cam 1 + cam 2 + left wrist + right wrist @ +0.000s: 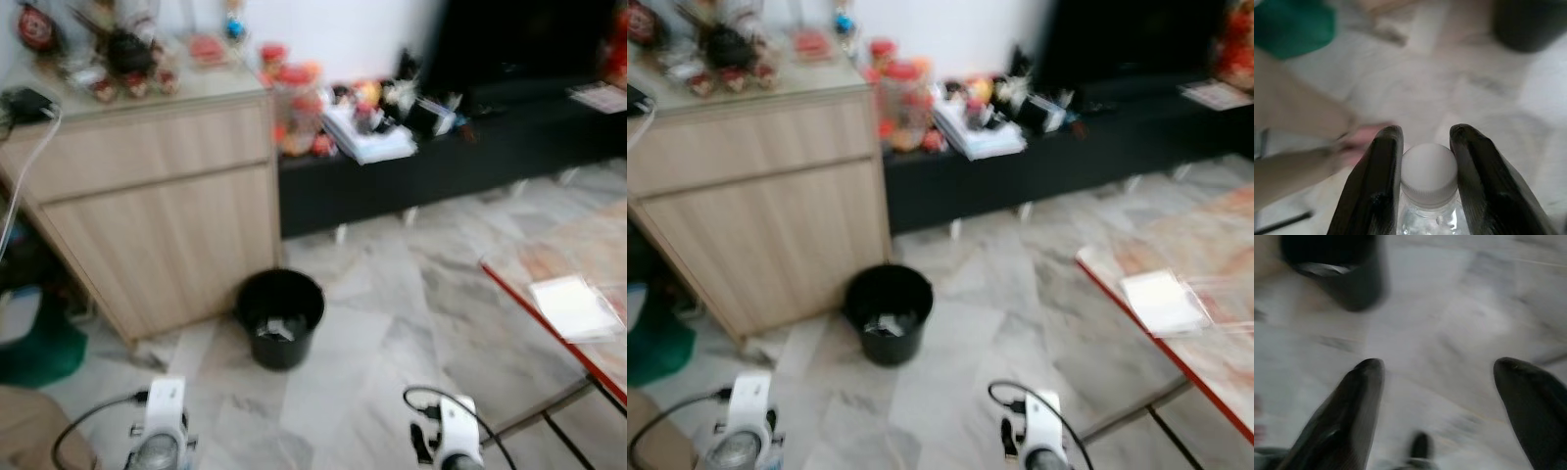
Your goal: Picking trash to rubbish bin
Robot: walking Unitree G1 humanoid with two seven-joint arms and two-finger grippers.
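Observation:
A black rubbish bin [280, 315] stands on the marble floor beside a wooden cabinet, with some scraps inside it. My left gripper [1426, 142] is shut on a clear plastic bottle with a white cap [1429, 169]; its two black fingers [1376, 181] are on either side of the cap. The left arm's wrist [163, 426] shows at the bottom of the head view, short of the bin. My right gripper [1437, 369] is open above the floor with nothing between its fingers; the bin [1334, 271] lies ahead of it. The right wrist [453, 431] sits low, right of the bin.
A light wooden cabinet [147, 206] with clutter on top stands at the left. A low black TV bench [441, 157] runs along the back wall. A red-edged table [568, 294] with a white packet [573, 305] juts in from the right. A green object [34, 348] lies at far left.

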